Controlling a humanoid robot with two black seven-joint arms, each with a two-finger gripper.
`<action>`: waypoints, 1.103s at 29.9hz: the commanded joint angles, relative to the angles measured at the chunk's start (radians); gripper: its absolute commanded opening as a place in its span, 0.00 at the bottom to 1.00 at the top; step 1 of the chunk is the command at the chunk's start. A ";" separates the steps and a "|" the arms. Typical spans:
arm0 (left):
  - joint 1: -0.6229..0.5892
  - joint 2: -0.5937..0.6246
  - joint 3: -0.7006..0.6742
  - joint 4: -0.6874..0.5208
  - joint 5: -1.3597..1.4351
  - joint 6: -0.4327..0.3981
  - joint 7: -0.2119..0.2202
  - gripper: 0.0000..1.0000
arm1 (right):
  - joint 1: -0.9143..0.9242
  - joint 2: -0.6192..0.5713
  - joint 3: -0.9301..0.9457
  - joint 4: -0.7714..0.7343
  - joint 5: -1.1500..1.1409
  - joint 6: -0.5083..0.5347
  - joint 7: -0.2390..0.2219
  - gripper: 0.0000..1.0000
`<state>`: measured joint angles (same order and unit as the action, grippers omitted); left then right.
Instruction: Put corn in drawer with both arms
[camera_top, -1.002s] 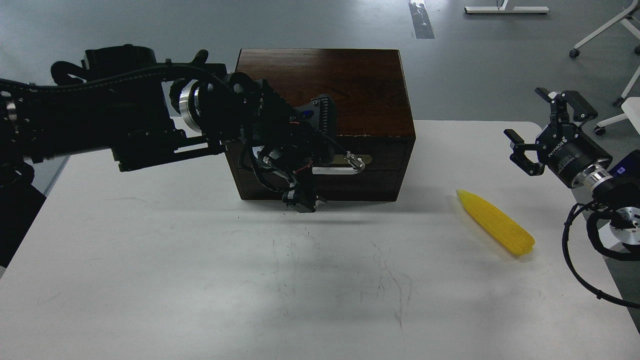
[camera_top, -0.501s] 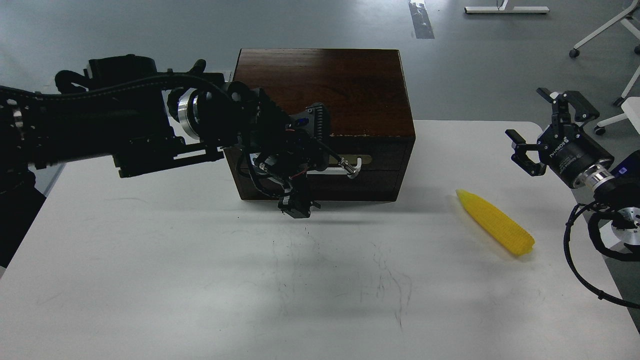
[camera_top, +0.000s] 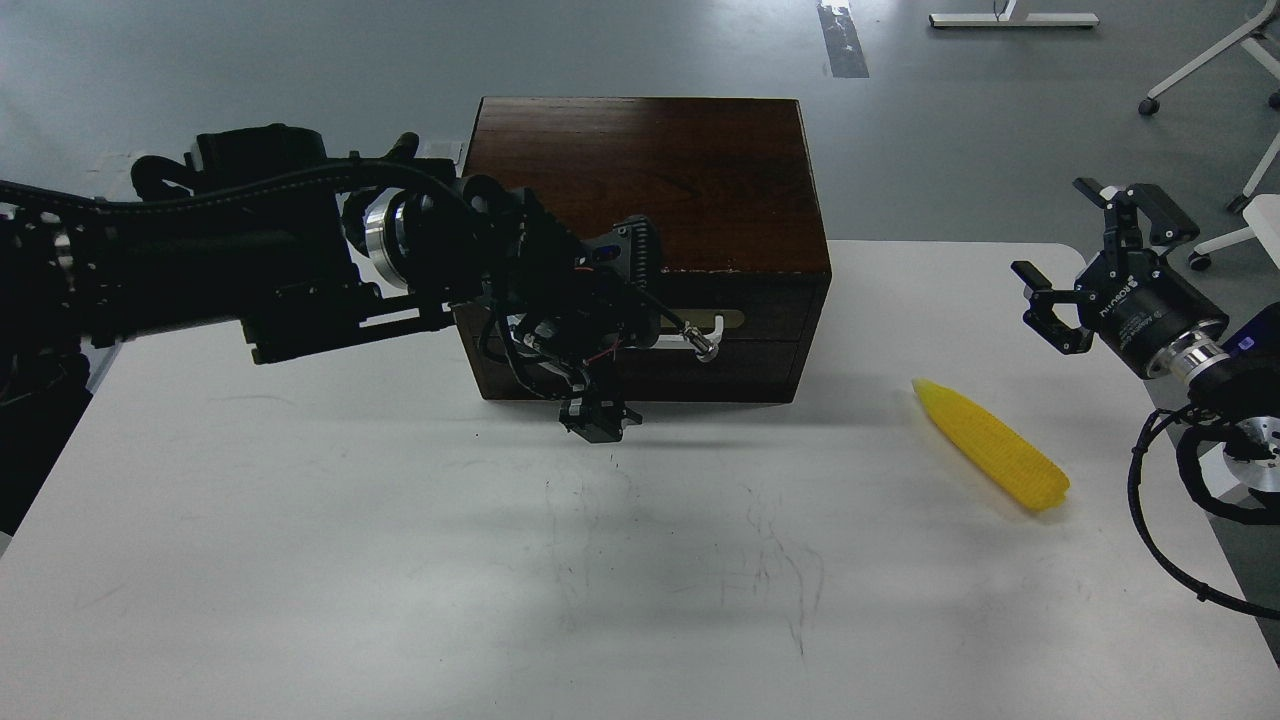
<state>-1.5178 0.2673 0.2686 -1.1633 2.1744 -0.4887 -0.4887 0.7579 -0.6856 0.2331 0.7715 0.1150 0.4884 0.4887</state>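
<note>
The yellow corn (camera_top: 995, 445) lies on the white table (camera_top: 400, 560) at the right, pointed tip towards the box. The dark brown wooden box (camera_top: 640, 170) stands at the back centre, its drawer (camera_top: 770, 310) closed, the white bar handle (camera_top: 690, 340) partly covered. My left gripper (camera_top: 615, 335) is right in front of the handle's left part, one finger above and one below it, spread apart. Whether it touches the handle is hidden. My right gripper (camera_top: 1075, 255) is open and empty, above the table's right edge, up and right of the corn.
Office chair legs (camera_top: 1230, 70) and a stand base (camera_top: 1010, 18) are on the grey floor behind the table. Faint scuff marks (camera_top: 770, 560) cross the table's middle. My right arm's cables (camera_top: 1170, 510) hang by the table's right edge.
My left gripper has shifted slightly left and down in front of the drawer, covering more of the handle's left end. The right gripper and the corn have barely moved.
</note>
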 joint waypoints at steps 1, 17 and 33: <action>0.005 0.000 0.000 0.000 -0.001 0.000 0.000 0.98 | 0.000 0.000 0.000 0.000 0.000 0.000 0.000 1.00; -0.007 0.012 0.028 -0.094 -0.016 0.000 0.000 0.98 | -0.012 0.000 0.000 -0.001 0.000 0.000 0.000 1.00; -0.059 0.026 0.024 -0.266 -0.051 0.000 0.000 0.98 | -0.014 0.000 -0.001 0.002 0.000 0.000 0.000 1.00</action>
<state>-1.5665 0.2834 0.2938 -1.3868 2.1229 -0.4889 -0.4889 0.7440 -0.6858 0.2332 0.7722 0.1150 0.4888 0.4887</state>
